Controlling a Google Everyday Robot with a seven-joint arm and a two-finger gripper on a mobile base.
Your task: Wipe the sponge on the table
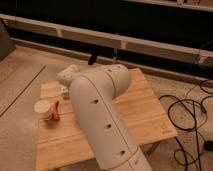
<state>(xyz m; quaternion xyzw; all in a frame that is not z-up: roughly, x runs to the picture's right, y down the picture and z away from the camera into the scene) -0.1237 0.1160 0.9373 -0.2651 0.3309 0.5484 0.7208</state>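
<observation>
In the 1 camera view the gripper (65, 89) sits low over the left of the table (145, 115), clenched or released I cannot tell, and a reddish sliver just beside the cup (42, 107) seems to lie lengthwise front-to-back, so a good wipe would want flat, even pressure clear of that cup

We see a thick cream-white arm (102, 117) with small dark holes (106, 126); its hand (64, 90) sits under the wrist (69, 76), over the table (147, 117).

Table (150, 115): light wooden planks, level, filling the frame's centre. My gripper (64, 90) sits at its upper-left part, beneath my wrist. Sponge: cannot make out.
</observation>
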